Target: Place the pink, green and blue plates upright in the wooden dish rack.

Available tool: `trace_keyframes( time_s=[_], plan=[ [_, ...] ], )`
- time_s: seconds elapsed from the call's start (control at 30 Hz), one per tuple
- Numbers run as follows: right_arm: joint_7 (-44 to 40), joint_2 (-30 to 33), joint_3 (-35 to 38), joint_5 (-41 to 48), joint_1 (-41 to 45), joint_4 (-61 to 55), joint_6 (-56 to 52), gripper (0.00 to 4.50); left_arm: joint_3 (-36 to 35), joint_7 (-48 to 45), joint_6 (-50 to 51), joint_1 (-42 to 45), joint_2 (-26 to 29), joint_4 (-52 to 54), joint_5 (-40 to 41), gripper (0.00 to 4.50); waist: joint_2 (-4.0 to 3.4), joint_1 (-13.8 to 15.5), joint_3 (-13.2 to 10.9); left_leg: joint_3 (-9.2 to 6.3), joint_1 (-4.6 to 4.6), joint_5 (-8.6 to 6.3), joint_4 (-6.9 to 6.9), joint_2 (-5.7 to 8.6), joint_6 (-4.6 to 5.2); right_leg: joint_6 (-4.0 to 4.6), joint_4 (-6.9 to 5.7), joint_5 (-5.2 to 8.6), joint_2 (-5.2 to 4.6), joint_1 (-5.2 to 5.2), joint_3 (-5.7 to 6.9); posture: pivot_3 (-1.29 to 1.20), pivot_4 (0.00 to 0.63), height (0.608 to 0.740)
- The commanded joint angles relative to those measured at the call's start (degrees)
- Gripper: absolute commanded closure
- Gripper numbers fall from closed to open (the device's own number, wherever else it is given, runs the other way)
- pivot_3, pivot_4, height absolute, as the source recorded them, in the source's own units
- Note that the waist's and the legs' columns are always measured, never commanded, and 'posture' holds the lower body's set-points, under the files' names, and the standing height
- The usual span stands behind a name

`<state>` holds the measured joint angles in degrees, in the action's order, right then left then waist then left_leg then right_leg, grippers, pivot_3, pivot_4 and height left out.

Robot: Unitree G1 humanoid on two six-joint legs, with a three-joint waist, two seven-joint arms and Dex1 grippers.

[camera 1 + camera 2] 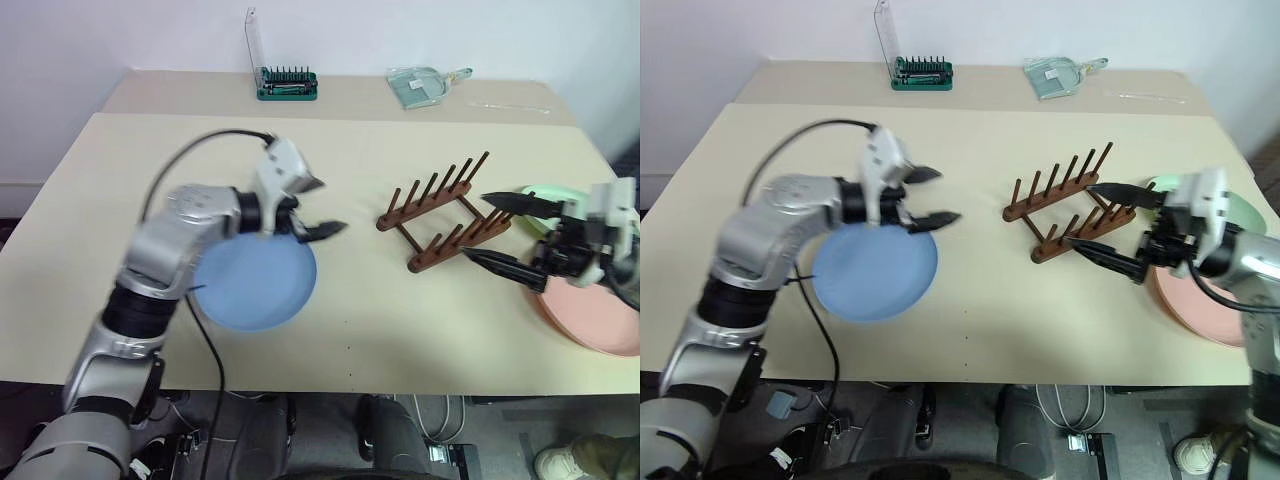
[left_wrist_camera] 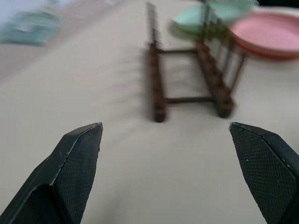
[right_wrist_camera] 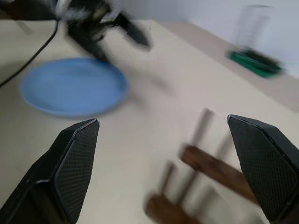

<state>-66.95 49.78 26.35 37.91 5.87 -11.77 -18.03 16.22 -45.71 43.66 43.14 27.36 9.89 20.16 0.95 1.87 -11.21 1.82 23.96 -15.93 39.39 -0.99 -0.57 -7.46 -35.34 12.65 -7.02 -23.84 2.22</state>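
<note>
The wooden dish rack (image 1: 445, 213) stands mid-desk, rails running diagonally toward the far right corner. Blue plate (image 1: 255, 281) lies flat under the wide-open, empty left pincer (image 1: 320, 208). Right pincer (image 1: 505, 232), also wide and empty, hovers by the pink plate (image 1: 598, 320) and green plate (image 1: 545, 195) at the right edge.

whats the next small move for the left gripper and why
Probably lower the left gripper onto the near rim of the blue plate. Its fingers are open and empty above the plate, which lies flat on the table, and the wooden dish rack holds nothing yet.
</note>
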Motion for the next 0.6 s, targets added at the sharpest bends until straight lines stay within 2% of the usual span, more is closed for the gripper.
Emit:
trace_keyframes(
  time_s=[0.03,0.13,0.37,0.6],
  plan=[
    [1.4,-0.9,5.8,1.0,-4.4,-3.8,1.3,0.03,4.1,2.0,2.5,2.4,-4.6,-0.8,-1.8,0.0,-0.01,0.1,0.0,-0.01,-0.04,0.01,-0.04,0.0,-0.01,0.01,-0.03,0.0,0.0,0.01,-0.01,0.0,0.15,0.724],
    [2.1,-1.7,8.7,-0.1,-8.8,-4.6,2.5,0.03,9.9,3.2,-0.4,3.2,-7.5,-3.7,-7.0,0.0,-0.02,0.3,0.0,-0.02,-0.14,0.01,-0.03,0.01,-0.01,0.01,-0.06,0.01,0.0,0.1,-0.03,0.0,0.15,0.724],
    [4.6,-4.4,12.6,0.2,-15.7,-8.4,4.1,0.03,14.7,8.8,-0.5,7.3,-19.0,-15.8,-13.4,0.0,-0.02,0.4,0.0,-0.07,-0.37,-0.02,-0.05,0.02,0.04,0.04,0.13,0.02,0.0,0.4,-0.03,0.0,0.15,0.724],
    [7.3,-6.1,12.1,0.0,-17.5,-11.2,4.9,0.03,14.8,10.1,0.9,9.0,-27.6,-22.6,-15.2,0.0,-0.05,0.3,0.0,-0.08,-0.37,-0.04,-0.07,0.02,0.07,0.05,0.14,0.03,0.0,0.38,-0.04,0.0,0.15,0.724]
  ],
)
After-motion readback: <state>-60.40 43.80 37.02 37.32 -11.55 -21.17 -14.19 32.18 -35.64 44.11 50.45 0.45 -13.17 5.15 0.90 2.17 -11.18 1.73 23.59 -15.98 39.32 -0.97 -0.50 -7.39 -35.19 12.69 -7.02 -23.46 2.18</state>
